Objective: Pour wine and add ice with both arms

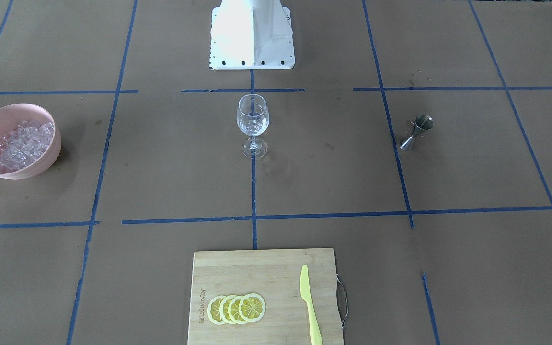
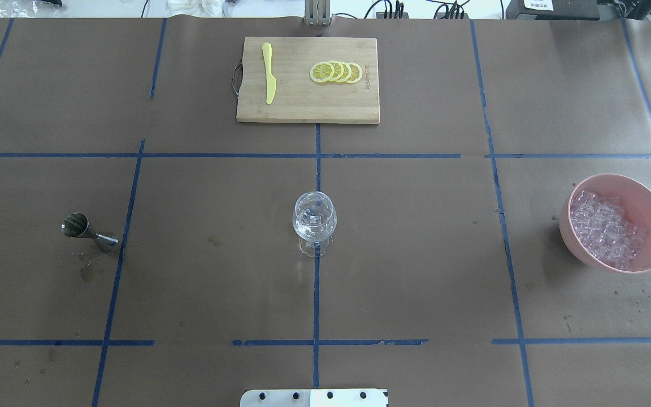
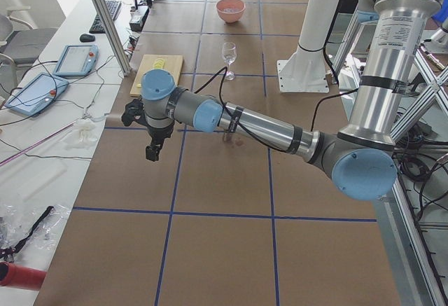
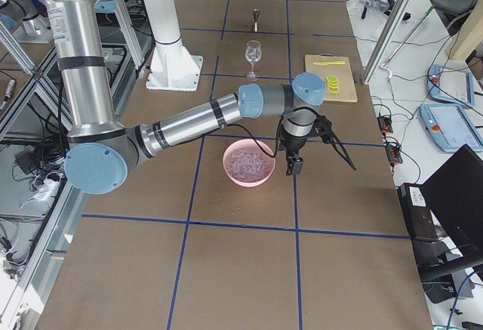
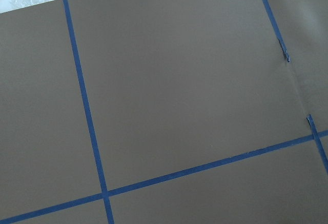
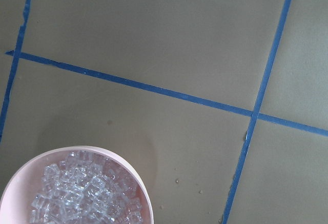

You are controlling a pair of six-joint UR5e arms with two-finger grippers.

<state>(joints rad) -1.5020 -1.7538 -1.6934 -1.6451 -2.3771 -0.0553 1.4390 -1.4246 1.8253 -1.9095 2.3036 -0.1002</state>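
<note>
The ice (image 1: 19, 146) is a heap of small clear cubes in a pink bowl (image 1: 50, 160), also seen overhead (image 2: 605, 229) and in the right wrist view (image 6: 87, 196). A clear stemmed wine glass (image 1: 253, 120) stands upright at the table's middle (image 2: 315, 219). A steel jigger (image 2: 85, 230) stands upright on the robot's left side. My left gripper (image 3: 152, 153) hangs over bare table at the far left end. My right gripper (image 4: 291, 168) hangs just beside the bowl (image 4: 229, 170). Both are open.
A bamboo cutting board (image 2: 303, 107) with lemon slices (image 2: 337, 72) and a yellow knife (image 2: 269, 73) lies at the far edge. The white base block (image 1: 252, 48) stands behind the glass. Water drops (image 2: 647, 294) dot the paper near the bowl.
</note>
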